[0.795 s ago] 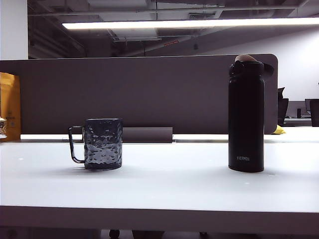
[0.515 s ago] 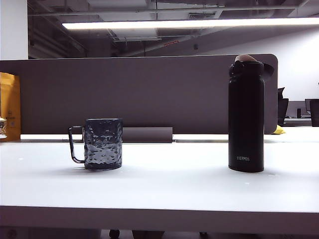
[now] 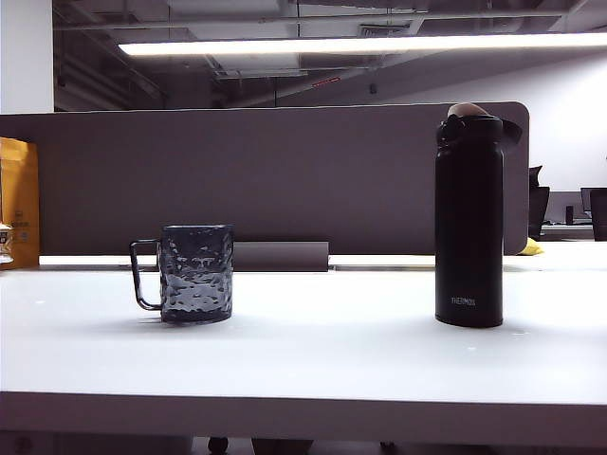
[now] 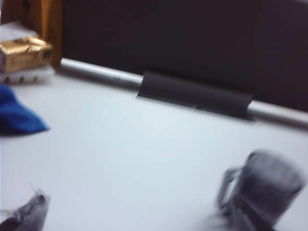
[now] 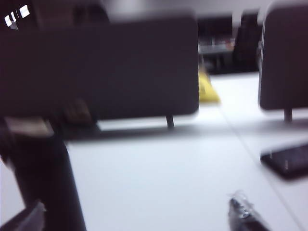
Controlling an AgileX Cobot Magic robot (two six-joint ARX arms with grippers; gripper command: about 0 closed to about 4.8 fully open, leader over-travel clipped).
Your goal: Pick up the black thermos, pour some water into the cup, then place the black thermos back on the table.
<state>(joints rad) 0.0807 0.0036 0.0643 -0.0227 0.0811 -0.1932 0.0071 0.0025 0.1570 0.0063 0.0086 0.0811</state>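
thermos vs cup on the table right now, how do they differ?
Height: the black thermos stands about twice as tall as the cup.
Finish: the thermos is smooth matte black and opaque; the cup is dark, dimpled, translucent glass.
Fittings: the cup has a thin side handle; the thermos has none, but carries a flip-top lid, while the cup is open-topped.
Shared: both stand upright and apart on the table, with neither gripper near them.
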